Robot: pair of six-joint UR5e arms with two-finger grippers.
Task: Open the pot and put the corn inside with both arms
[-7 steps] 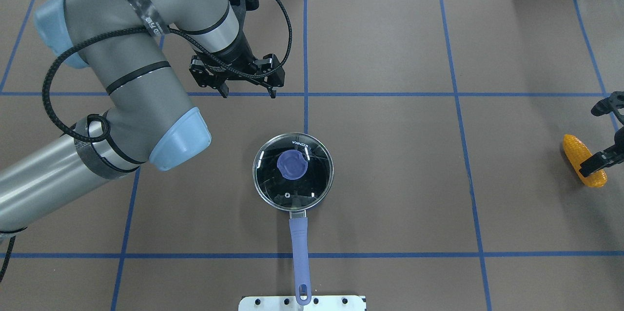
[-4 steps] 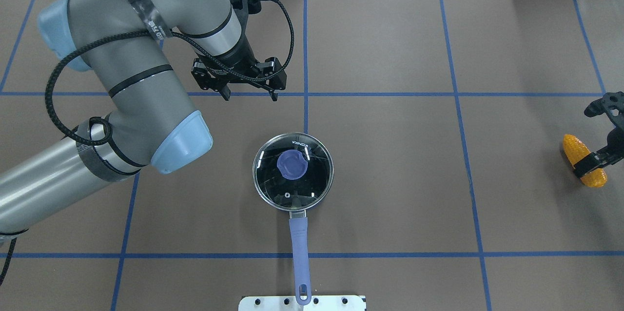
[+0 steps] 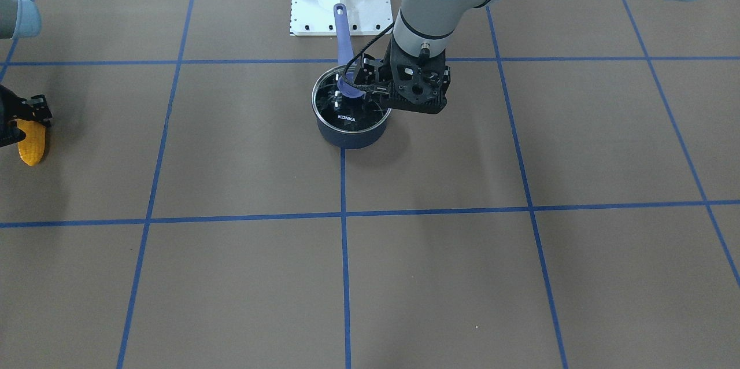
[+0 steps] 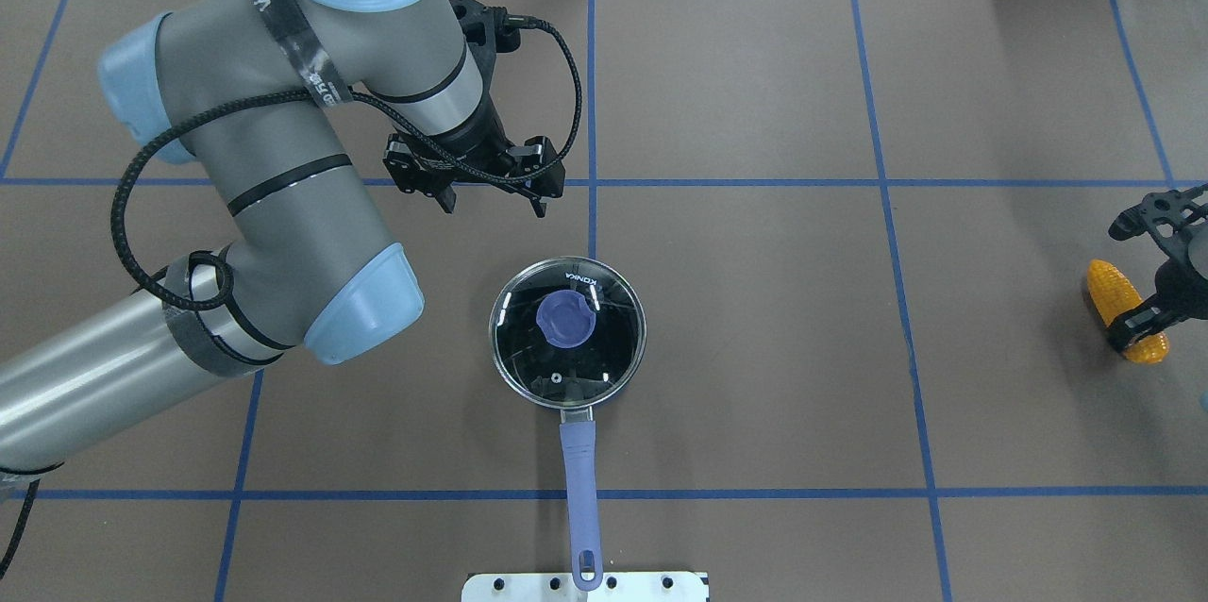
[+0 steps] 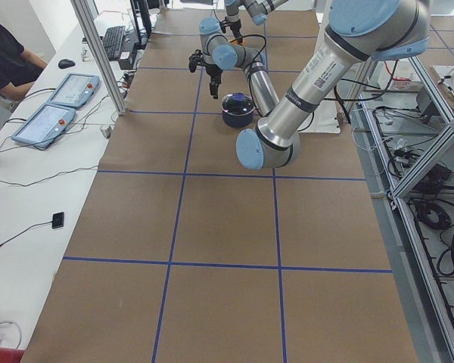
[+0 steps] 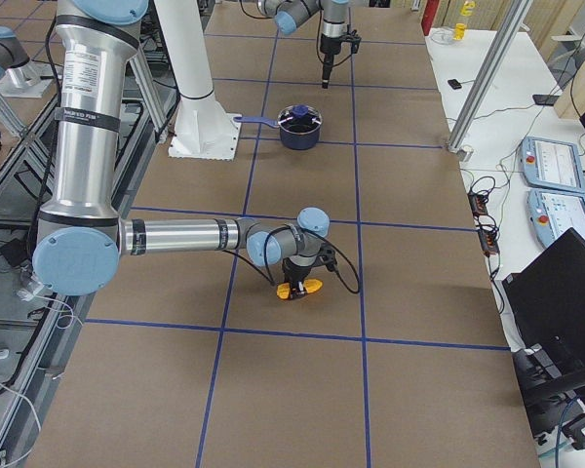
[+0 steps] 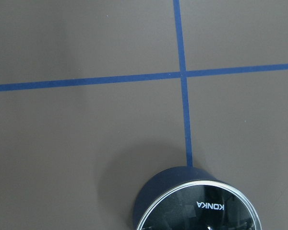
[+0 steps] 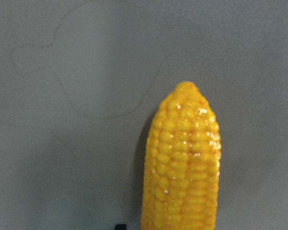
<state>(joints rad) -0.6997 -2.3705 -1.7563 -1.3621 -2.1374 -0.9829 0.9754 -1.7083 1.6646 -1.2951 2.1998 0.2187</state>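
The dark blue pot (image 4: 604,391) stands mid-table with its glass KONKA lid (image 4: 568,366) on and its long blue-purple handle (image 4: 578,489) pointing toward my base. My left gripper (image 4: 494,206) is open and empty, hovering just beyond the pot. Only the pot's far rim (image 7: 153,191) shows in the left wrist view. The yellow corn (image 4: 1106,289) lies at the table's far right. My right gripper (image 4: 1121,283) is closing on it, one finger (image 4: 1132,328) crossing the cob. The corn (image 8: 182,163) shows in the lower part of the right wrist view. Corn (image 3: 32,140) and right gripper (image 3: 23,121) sit at the front view's left edge.
The white base plate (image 4: 585,586) lies at the near edge, just behind the handle's tip. Blue tape lines grid the brown table cover (image 4: 755,300). A side bench with control pendants (image 5: 53,106) and a seated person (image 5: 4,60) runs along the far side.
My left arm has shifted right and a little nearer the pot, gripper still open. My right gripper has moved left, further over the corn. Pot and lid have not moved.
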